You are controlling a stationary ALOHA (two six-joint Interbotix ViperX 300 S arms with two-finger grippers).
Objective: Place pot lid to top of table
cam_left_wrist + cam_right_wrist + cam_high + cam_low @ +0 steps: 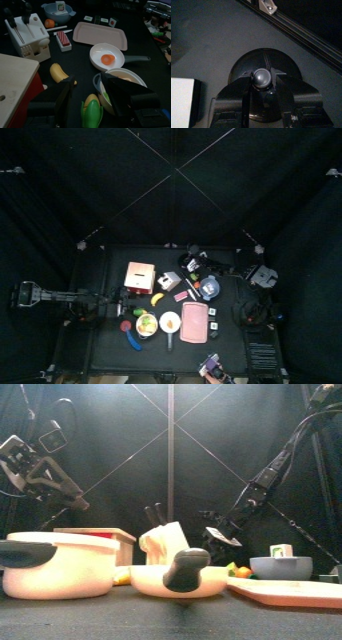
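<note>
the right gripper [262,80] sits right over the pot lid [264,85], jaws either side of its knob and apparently closed on it, tho whether they're truly pinching is hard to confirm. the lid looks low over bare table [211,40] close to a corner post and rail, i.e. toward the far right of the tabletop in the top view, near [195,261]; can't tell if it's touching down or just above. my read: transport is mostly done, what's left is set it flat, let go, back the arm off. the left gripper [85,95] hangs above the left-front clutter w/ jaws parted, holding nothing, well apart from the lid. under it: a white pan w/ an egg yolk [107,56], a banana [59,73], corn [91,110], a pink tray [99,35], a white knife block [27,37], a blue bowl [57,10] and an orange [49,23]. front view shows a big cream pot [54,564] and the white pan, handle toward the camera, up close. most clutter is mid and front of table, so little blocks the drop spot; the rail and a pale box edge [183,102] just beside the lid are the things to mind on release.
</note>
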